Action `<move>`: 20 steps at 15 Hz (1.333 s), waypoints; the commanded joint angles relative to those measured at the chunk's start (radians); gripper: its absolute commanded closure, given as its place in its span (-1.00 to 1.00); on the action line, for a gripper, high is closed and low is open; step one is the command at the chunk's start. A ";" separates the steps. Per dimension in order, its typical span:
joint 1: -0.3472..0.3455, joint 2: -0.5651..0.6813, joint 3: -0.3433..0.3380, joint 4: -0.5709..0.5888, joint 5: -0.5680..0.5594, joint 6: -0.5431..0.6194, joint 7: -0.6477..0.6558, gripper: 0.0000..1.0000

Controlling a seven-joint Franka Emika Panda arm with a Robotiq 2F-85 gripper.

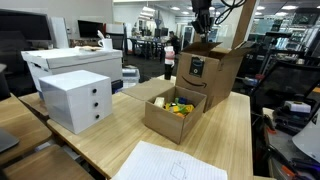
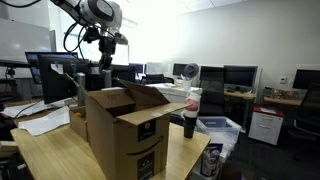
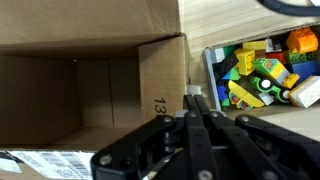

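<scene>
While the jaws hung clenched on nothing I could see, just above the big cardboard box (image 1: pixel 205 72) on the worktop (image 1: pixel 230 140), no toy showed inside it and the toys (image 3: pixel 260 70) lay heaped in the small box (image 1: pixel 160 122) just beside it.

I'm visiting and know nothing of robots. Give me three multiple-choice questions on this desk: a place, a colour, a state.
1. Where are the toy bricks?
A) in the tall cardboard box
B) in the small cardboard box
C) on the drawer unit

2. What colour is the drawer unit?
A) white
B) black
C) red

3. How are the fingers of the gripper?
A) spread wide
B) closed together
C) clamped on a brick

Answers: 1 B, they fill the small cardboard box; 2 A, it is white all over; 3 B, the wrist view shows them pressed together.
</scene>
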 commanded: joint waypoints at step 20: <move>-0.022 -0.054 0.001 -0.126 -0.145 0.307 -0.012 0.96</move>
